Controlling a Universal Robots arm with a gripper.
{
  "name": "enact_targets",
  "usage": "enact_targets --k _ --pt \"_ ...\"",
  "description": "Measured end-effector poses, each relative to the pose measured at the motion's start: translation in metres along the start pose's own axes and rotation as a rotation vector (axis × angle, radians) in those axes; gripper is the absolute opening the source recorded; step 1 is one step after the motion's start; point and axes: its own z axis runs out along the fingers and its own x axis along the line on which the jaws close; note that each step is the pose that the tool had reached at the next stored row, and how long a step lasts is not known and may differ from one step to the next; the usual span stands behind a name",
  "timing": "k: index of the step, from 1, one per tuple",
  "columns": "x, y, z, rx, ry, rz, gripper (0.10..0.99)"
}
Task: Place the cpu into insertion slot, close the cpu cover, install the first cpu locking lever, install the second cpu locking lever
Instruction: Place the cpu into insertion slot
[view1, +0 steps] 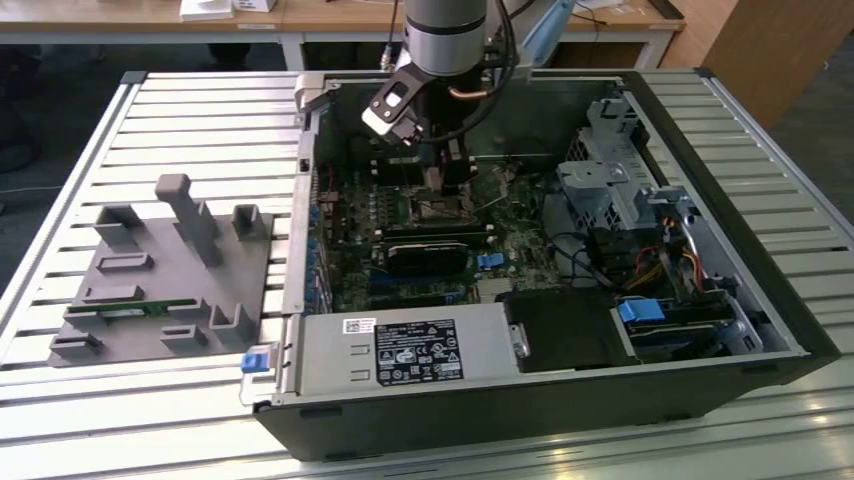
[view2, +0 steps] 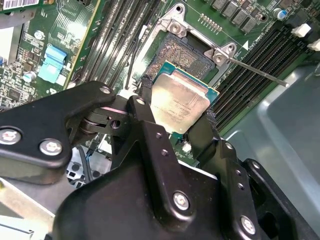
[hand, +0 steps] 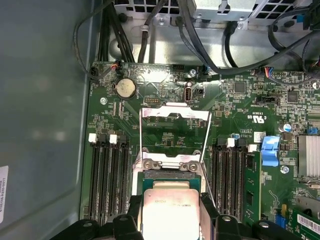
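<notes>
My gripper (view2: 177, 106) is shut on the cpu (view2: 181, 102), a flat square chip with a dull silver top, pinched by its two opposite edges between black fingers (view2: 146, 100). The chip hangs just over the insertion slot (view2: 187, 50), whose dark pin field shows beyond it. In the first wrist view the cpu (hand: 170, 207) covers most of the slot's near part, and the cpu cover (hand: 175, 112) stands flipped open on the far side. Thin wire locking levers (hand: 141, 145) stand raised beside it. In the exterior view the gripper (view1: 443, 185) reaches down into the open case above the slot (view1: 441, 210).
Long black memory slots (hand: 107, 175) flank the socket on both sides. Black cables (hand: 200, 30) run across the far case wall. A labelled power supply box (view1: 400, 350) fills the case's near corner, a drive cage (view1: 614, 180) sits at the exterior view's right, and a grey fixture tray (view1: 167, 270) lies outside.
</notes>
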Motion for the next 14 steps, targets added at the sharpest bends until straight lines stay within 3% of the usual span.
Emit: enact_targets --k 14 --pt "0.0007 -0.0009 0.0109 0.000 -0.0002 0.003 0.537"
